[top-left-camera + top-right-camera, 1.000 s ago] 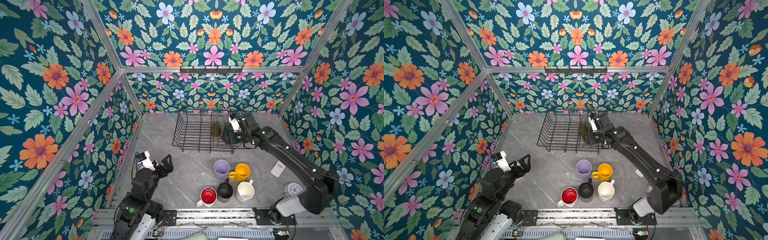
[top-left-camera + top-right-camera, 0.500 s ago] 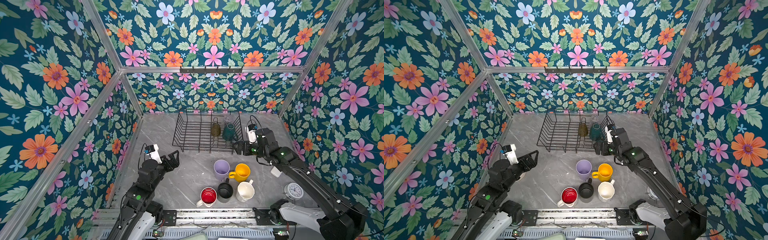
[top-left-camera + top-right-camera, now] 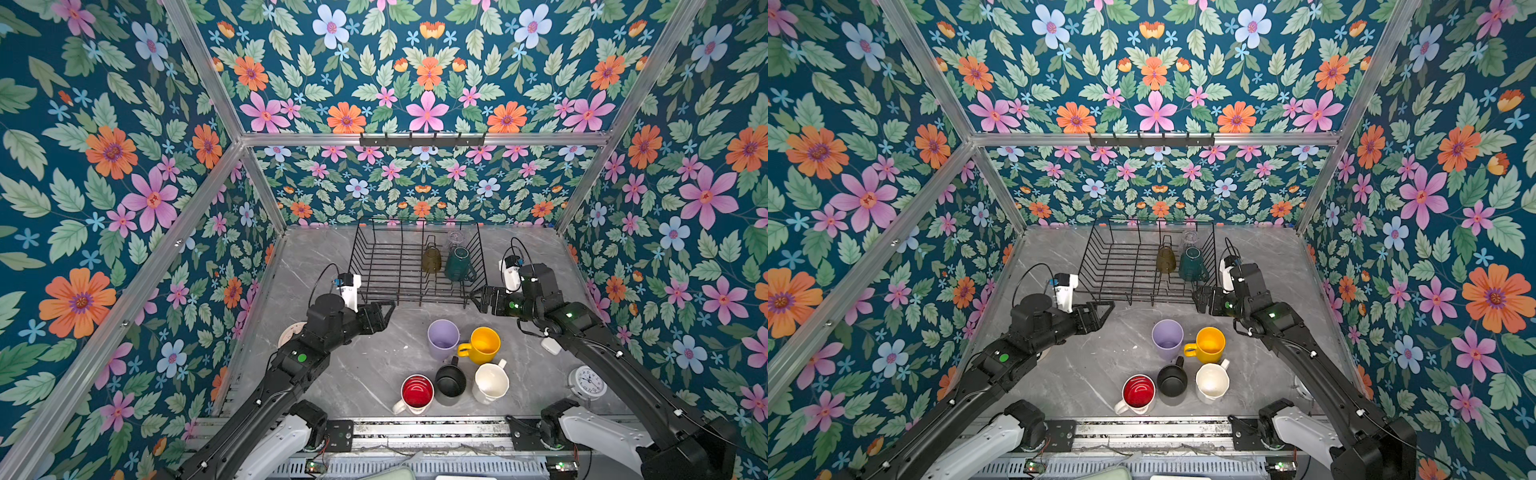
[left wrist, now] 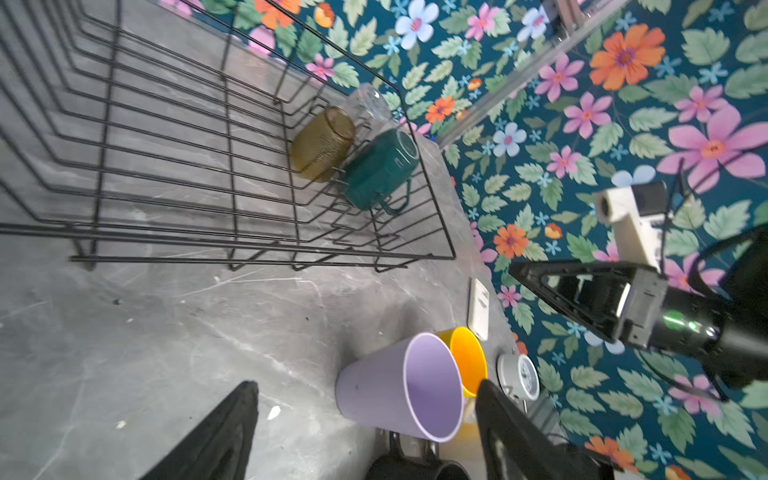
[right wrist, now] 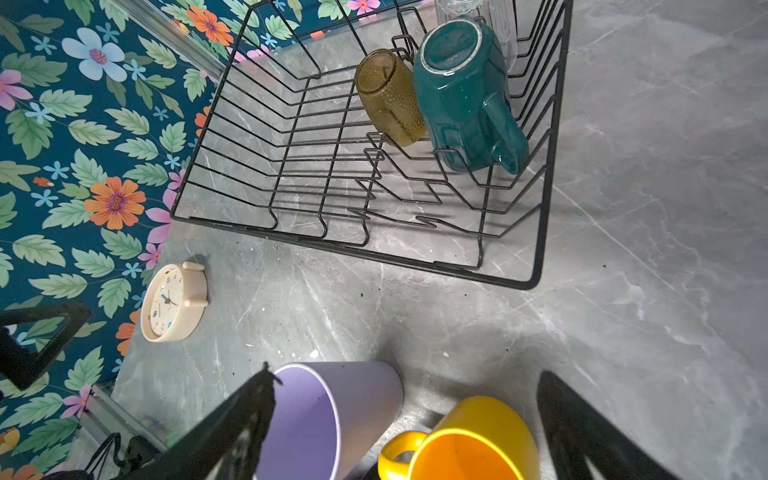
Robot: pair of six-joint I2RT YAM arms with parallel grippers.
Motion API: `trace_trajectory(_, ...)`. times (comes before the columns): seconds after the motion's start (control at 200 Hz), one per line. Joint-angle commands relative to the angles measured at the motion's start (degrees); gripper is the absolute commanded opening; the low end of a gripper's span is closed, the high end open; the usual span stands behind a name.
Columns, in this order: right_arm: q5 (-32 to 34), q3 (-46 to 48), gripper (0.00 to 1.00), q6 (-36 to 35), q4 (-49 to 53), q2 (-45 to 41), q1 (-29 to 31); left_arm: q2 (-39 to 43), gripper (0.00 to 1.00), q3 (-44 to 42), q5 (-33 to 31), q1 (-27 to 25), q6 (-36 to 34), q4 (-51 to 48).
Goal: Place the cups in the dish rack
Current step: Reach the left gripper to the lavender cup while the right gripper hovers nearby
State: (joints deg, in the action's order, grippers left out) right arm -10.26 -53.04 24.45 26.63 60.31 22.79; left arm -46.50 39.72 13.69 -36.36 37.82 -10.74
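Observation:
The black wire dish rack (image 3: 386, 266) (image 3: 1117, 270) stands at the back and holds an olive tumbler (image 3: 431, 259), a dark green mug (image 3: 457, 264) and a clear glass (image 3: 456, 239). In front of it stand a lilac tumbler (image 3: 443, 338), a yellow mug (image 3: 482, 345), a black mug (image 3: 450, 380), a cream mug (image 3: 491, 382) and a white red-lined mug (image 3: 416, 392). My left gripper (image 3: 388, 313) (image 4: 365, 384) hangs open and empty left of the lilac tumbler (image 4: 399, 386). My right gripper (image 3: 477, 298) (image 5: 405, 372) is open and empty by the rack's front right corner, above the yellow mug (image 5: 469, 449).
A cream clock (image 5: 174, 303) lies near the left wall, partly under my left arm. A white clock (image 3: 587, 380) stands at the front right, and a small white object (image 3: 550, 345) lies by the right wall. A hook rail (image 3: 422, 139) crosses the back wall.
The right gripper left the dark green mug in the rack and drew back to the rack's front right corner. The left arm reached forward and right toward the cups.

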Motion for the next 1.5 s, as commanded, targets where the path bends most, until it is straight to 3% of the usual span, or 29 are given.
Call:
trace_trajectory(0.0, 0.1, 0.3, 0.98, 0.8, -1.5, -0.3, -0.3, -3.9, 0.82, 3.3, -6.2, -5.6, -3.7, -2.7)
trace_trajectory(0.25, 1.6, 0.6, 0.98, 0.8, 0.5, -1.3, -0.4, -13.0, 0.77, 10.7, -15.4, -15.1, -5.0, -9.9)
trace_trajectory(0.41, 2.7, 1.1, 0.98, 0.7, 1.8, -2.6, -0.4, -17.6, 0.77, 14.1, -19.3, -18.6, -4.8, -13.0)
trace_trajectory(0.72, 3.5, 2.5, 0.98, 0.8, 2.3, -3.8, -0.5, -24.8, 0.75, 17.6, -21.2, -23.5, -3.7, -14.3)
trace_trajectory(1.495, 3.6, 5.8, 0.98, -0.3, 1.7, -5.4, -0.4, -40.1, 0.60, 23.3, -20.6, -25.2, -3.2, -18.2)
